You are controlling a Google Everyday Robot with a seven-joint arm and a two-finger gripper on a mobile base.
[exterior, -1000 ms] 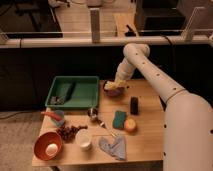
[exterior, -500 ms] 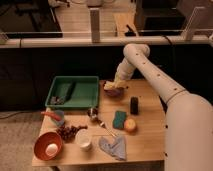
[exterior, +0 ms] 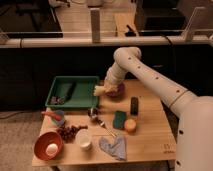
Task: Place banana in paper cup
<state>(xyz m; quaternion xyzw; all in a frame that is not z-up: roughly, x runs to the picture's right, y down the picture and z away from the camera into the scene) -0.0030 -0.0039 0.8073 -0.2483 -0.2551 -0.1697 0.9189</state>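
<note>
the robot's claw point(exterior: 105, 90) is pinching shut on the banana point(exterior: 99, 91) at the back of the table point(exterior: 150, 127), just beside the green tray point(exterior: 65, 86), so it can carry it to the paper cup point(exterior: 84, 140) sitting near the front.

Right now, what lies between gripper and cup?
Camera view: a small metal piece, between the gripper, shut on the banana beside the tray, and the cup.
</note>
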